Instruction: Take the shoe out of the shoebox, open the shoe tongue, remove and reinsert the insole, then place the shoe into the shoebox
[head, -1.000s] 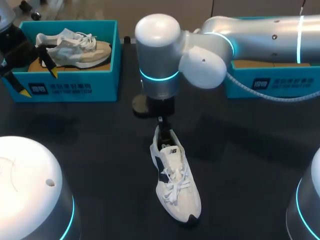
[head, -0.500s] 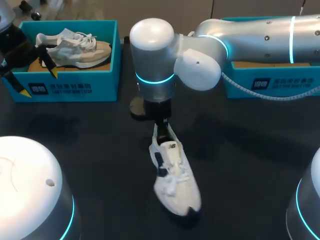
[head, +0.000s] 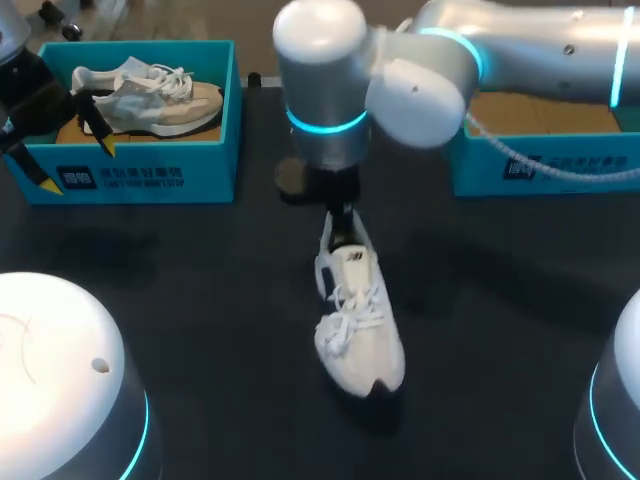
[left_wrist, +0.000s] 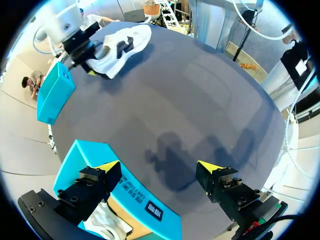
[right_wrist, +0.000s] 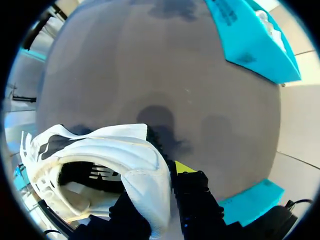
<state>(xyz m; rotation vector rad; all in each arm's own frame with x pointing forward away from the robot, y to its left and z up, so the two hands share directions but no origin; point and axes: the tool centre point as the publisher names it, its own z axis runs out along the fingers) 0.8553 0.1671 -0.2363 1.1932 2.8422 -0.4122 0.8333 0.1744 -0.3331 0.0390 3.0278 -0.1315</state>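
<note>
Right gripper (head: 340, 228) clamps the white shoe (head: 362, 330) by the heel, right of the shoebox (head: 140, 178); left gripper (left_wrist: 159, 167), spread wide and empty, hovers over its corner.

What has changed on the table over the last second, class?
The right end effector, gripping the white shoe by its heel, pulled it toward the far edge and slightly right, tilting it up. The left end effector, the left shoebox and grey shoe stayed put.

Right arm (head: 520, 45) extended past centre, wrist pointing down, right pincer (head: 340, 222) clamped on shoe (head: 362, 330) heel. Left pincer (left_wrist: 157, 167) sat far left, fingers spread wide.
</note>
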